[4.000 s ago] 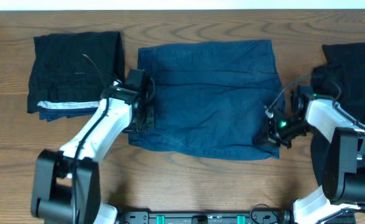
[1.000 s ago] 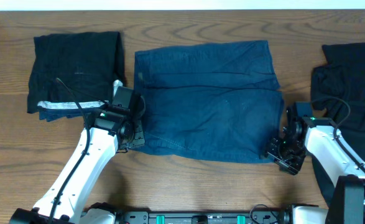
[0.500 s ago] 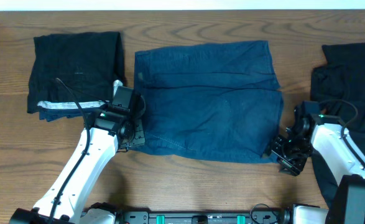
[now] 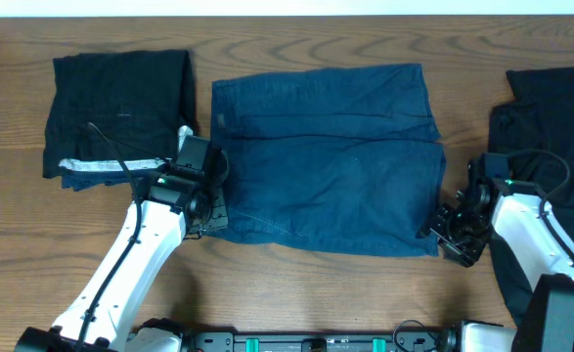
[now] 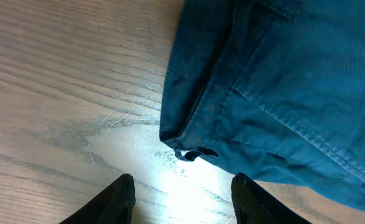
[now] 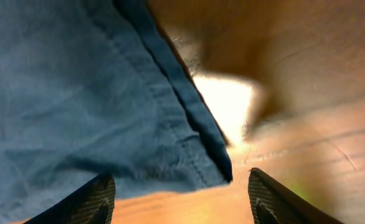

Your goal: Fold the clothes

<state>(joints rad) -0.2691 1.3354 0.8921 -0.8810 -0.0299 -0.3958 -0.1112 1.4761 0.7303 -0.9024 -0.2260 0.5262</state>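
From up here I judge the job about a third done: the folded black garment (image 4: 120, 112) sits as a neat rectangle at the far left of the tabletop (image 4: 306, 288), its silvery-white edge (image 4: 110, 164) showing along the near side. The navy shorts (image 4: 326, 156) lie spread flat in the middle, and the loose black garment (image 4: 551, 127) lies rumpled at the right edge, so both look left to fold. A crease runs across the shorts, but I can't tell whether that is a first fold. My left gripper (image 5: 182, 205) hovers low at the near-left corner of the shorts with its fingers apart and nothing between them; the corner and its small loop lie just ahead on bare wood. My right gripper (image 6: 182, 205) is at the near-right corner, also spread and clamped on nothing, with the stitched hem corner just ahead of the gap. For room, there is a clear band of wood along the near side, and a narrower strip beyond the shorts' far edge. The left arm works just beside the folded stack, and the right arm lies close to the loose garment, so I'd guess wide sideways sweeps could drag either one.
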